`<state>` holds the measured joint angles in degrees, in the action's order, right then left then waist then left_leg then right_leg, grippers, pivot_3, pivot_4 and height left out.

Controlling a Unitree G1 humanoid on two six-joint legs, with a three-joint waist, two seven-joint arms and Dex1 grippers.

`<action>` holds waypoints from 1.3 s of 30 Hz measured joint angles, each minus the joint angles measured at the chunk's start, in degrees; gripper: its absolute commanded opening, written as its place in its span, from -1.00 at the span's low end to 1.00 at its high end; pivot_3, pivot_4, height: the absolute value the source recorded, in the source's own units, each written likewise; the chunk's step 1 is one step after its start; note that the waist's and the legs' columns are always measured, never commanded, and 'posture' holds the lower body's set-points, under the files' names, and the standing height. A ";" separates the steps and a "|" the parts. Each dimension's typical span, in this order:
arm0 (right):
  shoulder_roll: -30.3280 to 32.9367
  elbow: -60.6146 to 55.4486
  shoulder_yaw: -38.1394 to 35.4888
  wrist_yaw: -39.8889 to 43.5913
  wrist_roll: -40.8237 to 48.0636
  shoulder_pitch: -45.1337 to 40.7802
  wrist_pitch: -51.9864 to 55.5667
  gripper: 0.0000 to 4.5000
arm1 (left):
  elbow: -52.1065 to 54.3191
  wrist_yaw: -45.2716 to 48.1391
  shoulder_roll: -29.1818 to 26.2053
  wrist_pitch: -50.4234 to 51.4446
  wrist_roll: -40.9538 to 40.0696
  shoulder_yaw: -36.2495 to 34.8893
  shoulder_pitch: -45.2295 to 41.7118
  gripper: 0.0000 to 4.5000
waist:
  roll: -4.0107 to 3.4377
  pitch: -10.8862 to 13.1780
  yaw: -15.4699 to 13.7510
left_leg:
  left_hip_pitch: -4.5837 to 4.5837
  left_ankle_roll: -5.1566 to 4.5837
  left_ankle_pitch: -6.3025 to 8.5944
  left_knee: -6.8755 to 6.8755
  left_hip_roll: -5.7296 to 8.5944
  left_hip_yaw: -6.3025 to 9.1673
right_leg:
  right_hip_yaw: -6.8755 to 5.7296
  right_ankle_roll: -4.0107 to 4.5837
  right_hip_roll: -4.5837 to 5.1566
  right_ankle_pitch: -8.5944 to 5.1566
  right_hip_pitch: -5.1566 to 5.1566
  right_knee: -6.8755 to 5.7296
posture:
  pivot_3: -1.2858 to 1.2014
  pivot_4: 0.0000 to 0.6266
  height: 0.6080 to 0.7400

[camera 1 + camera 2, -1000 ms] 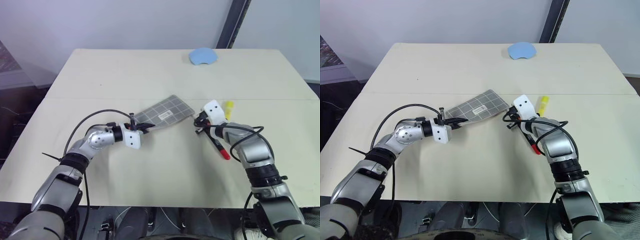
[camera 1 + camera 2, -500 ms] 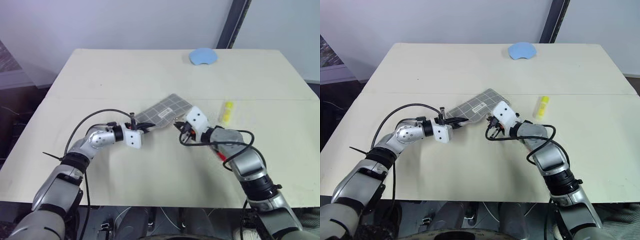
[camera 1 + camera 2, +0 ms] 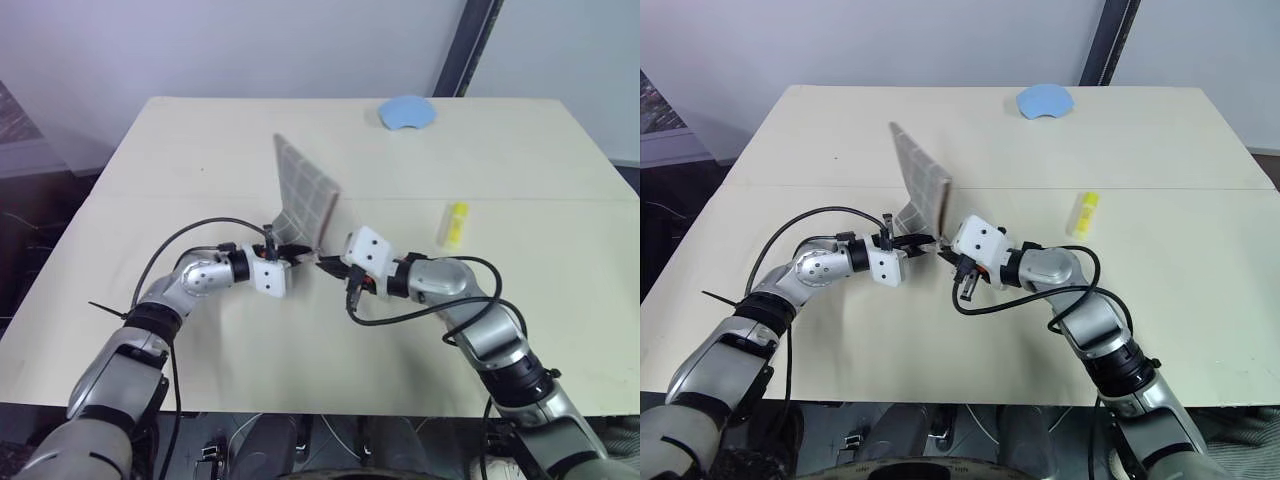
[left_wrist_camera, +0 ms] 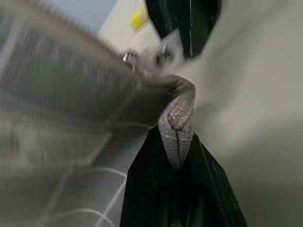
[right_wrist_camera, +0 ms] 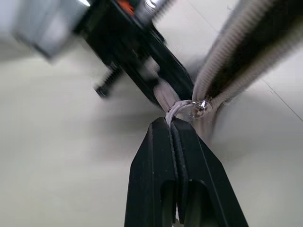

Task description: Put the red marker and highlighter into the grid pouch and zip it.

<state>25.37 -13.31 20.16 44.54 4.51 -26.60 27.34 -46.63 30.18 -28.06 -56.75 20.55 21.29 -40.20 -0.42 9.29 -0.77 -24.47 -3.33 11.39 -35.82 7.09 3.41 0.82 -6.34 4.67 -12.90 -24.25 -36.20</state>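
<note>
The grid pouch (image 3: 303,190) stands up on edge from the table, its mouth gaping dark in the right wrist view (image 5: 255,52). My left gripper (image 3: 293,250) is shut on the grey fabric tab (image 4: 177,135) at the pouch's low corner. Just right of it, my right gripper (image 3: 323,266) is shut on the thin zipper pull (image 5: 173,115), beside its small metal ring (image 5: 196,109). The yellow highlighter (image 3: 455,222) lies on the table to the right, apart from both grippers. The red marker is hidden.
A small blue blob-shaped object (image 3: 407,112) lies at the far edge of the cream table (image 3: 190,150). A seam runs across the tabletop behind the pouch. Black cables loop from both wrists over the table.
My right gripper has travelled left from the pouch's far end to the corner by my left gripper. The pouch has swung up from lying flat to standing on edge. The left gripper stayed put.
</note>
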 measured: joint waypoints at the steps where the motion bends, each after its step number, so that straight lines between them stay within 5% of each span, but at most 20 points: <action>1: -0.40 1.56 0.07 -0.79 -0.85 -0.84 -0.65 -0.99 | -0.02 0.13 0.12 0.02 -0.04 0.00 -0.09 -1.00 | 0.03 0.02 0.05 | 0.00 0.00 0.00 0.00 0.00 -0.01 | 0.00 -0.03 0.00 0.02 -0.01 0.01 | 0.03 -0.52 0.99; 12: 5.05 6.97 -4.96 -1.27 -2.58 0.33 -4.69 -0.99 | 0.06 -0.41 -1.21 -1.08 -0.51 -0.14 0.38 -1.00 | 0.06 0.04 0.14 | -0.03 0.01 0.00 0.33 0.01 0.00 | 0.02 -0.13 0.01 0.08 -0.18 0.07 | 0.03 -0.52 0.99; 27: -1.42 5.31 -2.34 0.92 -2.51 -0.95 -4.87 -0.99 | -1.06 -2.08 -0.55 -1.66 0.23 -0.14 -0.09 -1.00 | 0.08 0.06 0.06 | -0.03 0.04 -0.02 0.35 0.03 0.01 | 0.02 -0.14 0.00 0.09 -0.19 0.05 | 0.03 -0.52 0.99; 39: 4.49 5.38 -0.59 3.23 -6.80 1.05 -10.27 -0.99 | -4.52 -3.27 1.75 -2.76 1.96 0.09 -2.90 -1.00 | 0.12 0.07 0.06 | -0.03 0.04 -0.02 0.29 0.04 0.02 | -0.03 -0.15 0.01 0.09 -0.17 0.06 | 0.03 -0.52 0.99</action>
<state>29.86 -7.94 19.57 47.77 -2.29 -25.55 17.08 -51.15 26.91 -26.30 -59.51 22.51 21.38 -43.10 -0.30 9.36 -0.71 -24.50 -3.29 11.36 -35.53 7.13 3.43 0.79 -6.49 4.69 -12.81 -24.41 -36.14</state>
